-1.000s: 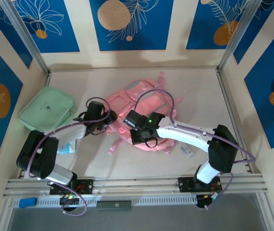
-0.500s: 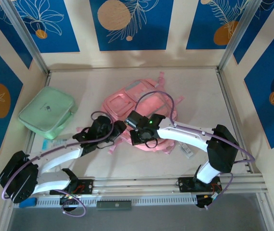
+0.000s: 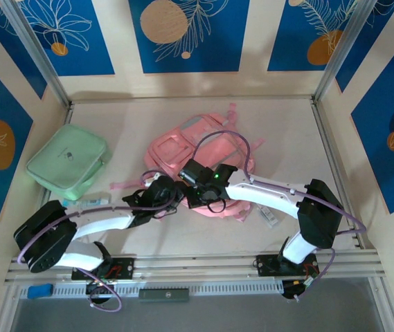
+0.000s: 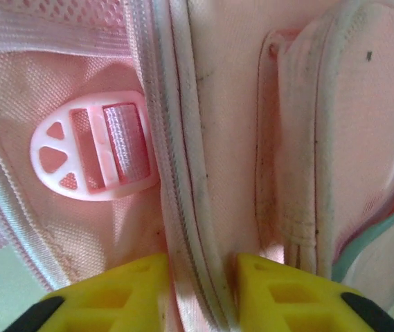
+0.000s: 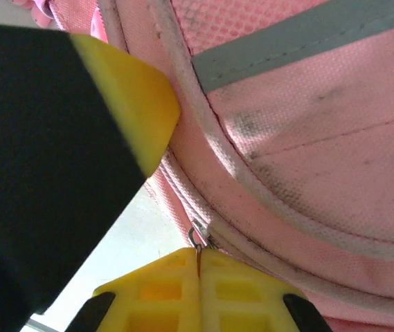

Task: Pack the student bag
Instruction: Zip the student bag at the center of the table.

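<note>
Now left gripper (image 4: 200, 277) reaches student bag (image 3: 207, 142), jaws narrowing astride zip seam (image 4: 183, 173), clamp cannot be told; right gripper (image 5: 198, 273) pinches zipper pull (image 5: 198, 242). Left gripper closing likely imminent.

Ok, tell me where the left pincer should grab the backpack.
Probably the raised zip seam on the backpack, coming in at a slant with a finger on each side. It stands up as a narrow ridge, and the left pincer straddles it, beside where the right pincer pinches the zip pull.
</note>
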You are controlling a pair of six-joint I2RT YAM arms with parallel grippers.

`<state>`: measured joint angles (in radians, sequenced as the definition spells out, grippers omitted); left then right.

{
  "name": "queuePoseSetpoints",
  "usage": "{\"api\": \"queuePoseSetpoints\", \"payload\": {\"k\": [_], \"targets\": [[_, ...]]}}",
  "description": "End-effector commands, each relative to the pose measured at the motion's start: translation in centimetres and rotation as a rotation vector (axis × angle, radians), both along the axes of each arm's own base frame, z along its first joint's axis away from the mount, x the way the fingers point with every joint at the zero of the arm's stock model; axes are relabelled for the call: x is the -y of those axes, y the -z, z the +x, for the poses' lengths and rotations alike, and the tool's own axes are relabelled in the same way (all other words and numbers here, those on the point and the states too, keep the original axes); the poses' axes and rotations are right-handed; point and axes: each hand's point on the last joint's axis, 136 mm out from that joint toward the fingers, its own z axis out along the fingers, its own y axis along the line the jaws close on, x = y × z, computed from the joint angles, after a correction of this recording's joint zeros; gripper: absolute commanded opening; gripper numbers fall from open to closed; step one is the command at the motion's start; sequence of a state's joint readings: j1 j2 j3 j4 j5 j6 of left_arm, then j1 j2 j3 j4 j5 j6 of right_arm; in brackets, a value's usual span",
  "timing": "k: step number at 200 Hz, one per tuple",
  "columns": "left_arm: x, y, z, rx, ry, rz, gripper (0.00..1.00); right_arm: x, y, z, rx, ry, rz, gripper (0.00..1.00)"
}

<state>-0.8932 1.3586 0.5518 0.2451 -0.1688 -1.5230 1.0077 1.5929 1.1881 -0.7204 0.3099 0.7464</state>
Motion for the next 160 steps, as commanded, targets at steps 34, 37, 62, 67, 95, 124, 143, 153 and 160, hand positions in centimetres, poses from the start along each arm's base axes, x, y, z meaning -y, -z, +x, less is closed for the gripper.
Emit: {"api": "queuePoseSetpoints", "payload": {"k": [34, 37, 62, 67, 95, 124, 143, 153, 160], "targets": [[-0.9, -0.8, 1.6, 0.055, -0.083, 0.040, 0.05, -0.7, -0.8, -0.6, 0.009, -0.059, -0.005, 0.00], [-1.1, -0.8, 1.7, 0.059, -0.085, 0.047, 0.03, -0.5, -0.8, -0.6, 0.010, -0.060, -0.011, 0.00], [-2.7, -1.3, 1.9, 0.075, -0.087, 0.123, 0.00, 0.8, -1.0, -0.8, 0.020, -0.073, -0.063, 0.00], [-3.0, -1.3, 2.0, 0.076, -0.086, 0.137, 0.00, 1.0, -1.1, -0.9, 0.021, -0.076, -0.072, 0.00], [-5.0, -1.7, 2.9, 0.083, -0.093, 0.171, 0.00, 3.0, -1.2, -1.1, 0.013, -0.084, -0.125, 0.00], [-7.3, -2.5, 4.5, 0.079, -0.044, 0.234, 0.00, 5.6, -1.2, -1.1, 0.009, -0.050, -0.162, 0.00], [-7.9, -2.9, 5.5, 0.095, 0.009, 0.249, 0.00, 7.1, -1.3, -0.8, 0.004, -0.012, -0.155, 0.00], [-7.8, -3.2, 6.3, 0.103, 0.042, 0.250, 0.00, 7.6, -1.2, -0.7, -0.009, 0.009, -0.151, 0.00], [-7.7, -3.4, 6.7, 0.112, 0.076, 0.251, 0.00, 7.5, -1.3, -0.7, -0.020, 0.016, -0.146, 0.00]]}}
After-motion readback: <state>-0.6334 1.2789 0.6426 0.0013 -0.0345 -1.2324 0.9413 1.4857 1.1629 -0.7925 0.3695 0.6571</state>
